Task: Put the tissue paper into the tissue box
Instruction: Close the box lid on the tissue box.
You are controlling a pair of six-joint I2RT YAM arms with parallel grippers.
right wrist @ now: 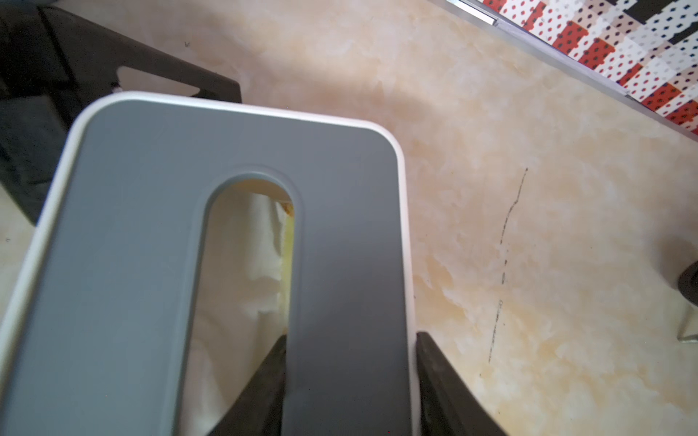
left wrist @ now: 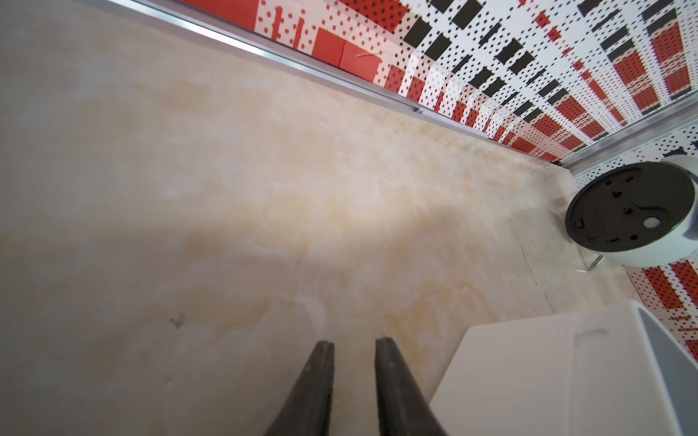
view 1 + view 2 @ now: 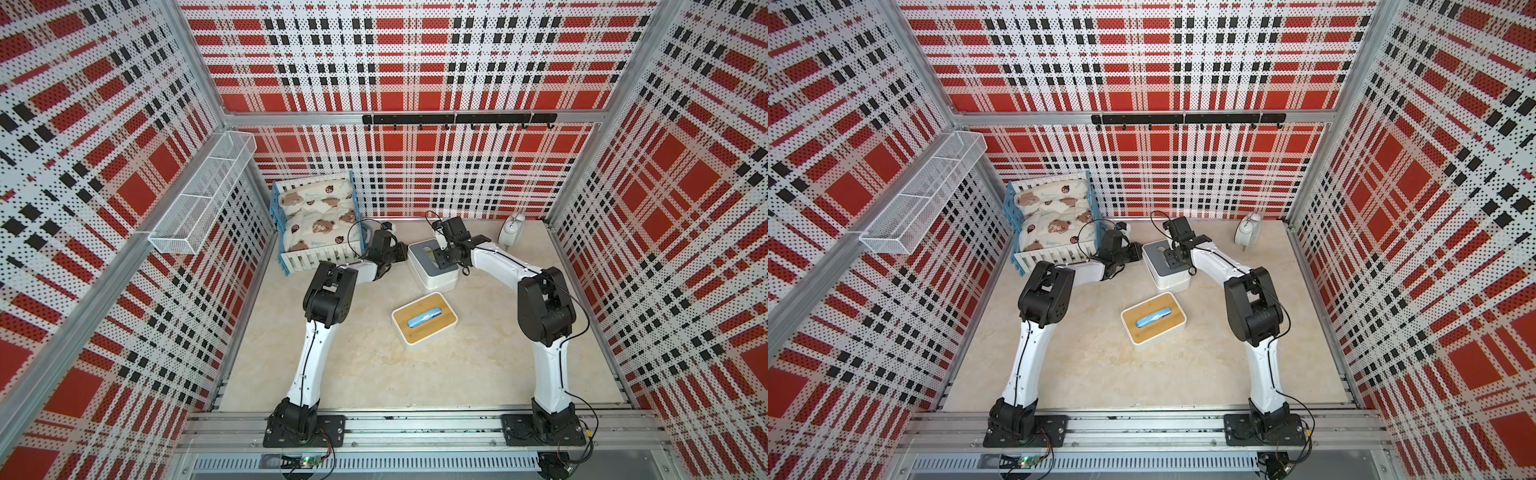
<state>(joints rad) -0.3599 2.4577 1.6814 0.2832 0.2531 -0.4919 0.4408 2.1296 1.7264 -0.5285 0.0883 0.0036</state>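
Now: one grey tissue box (image 1: 132,226), right pincer (image 1: 351,338) clamping it; left pincer (image 2: 353,341) parted, empty.

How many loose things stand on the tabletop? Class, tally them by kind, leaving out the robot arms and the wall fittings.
Tissue boxes: 2, the grey-lidded tissue box and the bamboo-lidded tissue box
Alarm clock: 1
Doll bed: 1
Total: 4
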